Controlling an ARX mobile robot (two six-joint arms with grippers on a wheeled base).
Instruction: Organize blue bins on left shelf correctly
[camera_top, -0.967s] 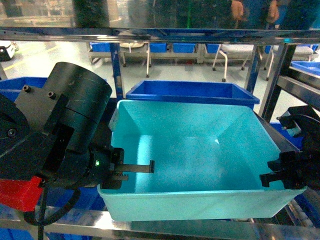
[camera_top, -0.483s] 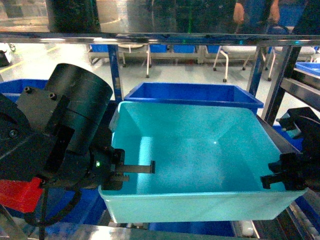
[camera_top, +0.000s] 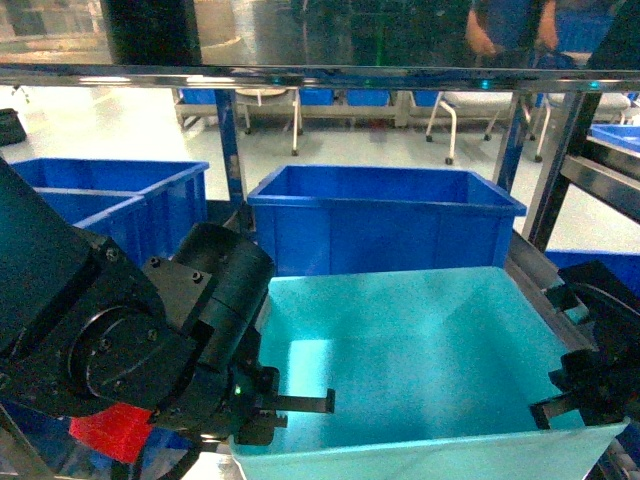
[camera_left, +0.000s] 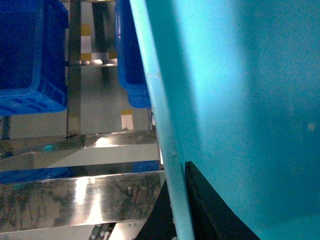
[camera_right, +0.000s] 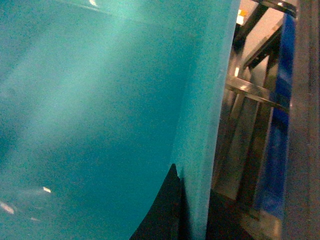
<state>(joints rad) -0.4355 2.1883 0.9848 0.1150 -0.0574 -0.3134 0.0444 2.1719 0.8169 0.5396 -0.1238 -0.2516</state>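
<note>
A light turquoise blue bin (camera_top: 400, 370) hangs low at the front of the head view, carried between both grippers. My left gripper (camera_top: 290, 403) is shut on its left wall, one finger inside the tub. My right gripper (camera_top: 562, 405) is shut on the right wall. The left wrist view shows the bin's rim (camera_left: 165, 150) running down between the jaws of my left gripper (camera_left: 179, 220). In the right wrist view the right wall's rim (camera_right: 205, 150) is pinched by my right gripper (camera_right: 195, 220). The left shelf's steel rails (camera_left: 75, 195) lie below and beside the bin.
A royal-blue ribbed bin (camera_top: 385, 215) stands right behind the turquoise one, more royal-blue bins (camera_top: 100, 200) to the left. A shiny shelf rail (camera_top: 300, 78) crosses overhead, with a post (camera_top: 232, 140) at the back. Something red (camera_top: 115, 430) lies under my left arm.
The turquoise bin has come down and toward the camera with both grippers, away from the royal-blue bin, whose front wall now shows. The left arm sits lower in the view.
</note>
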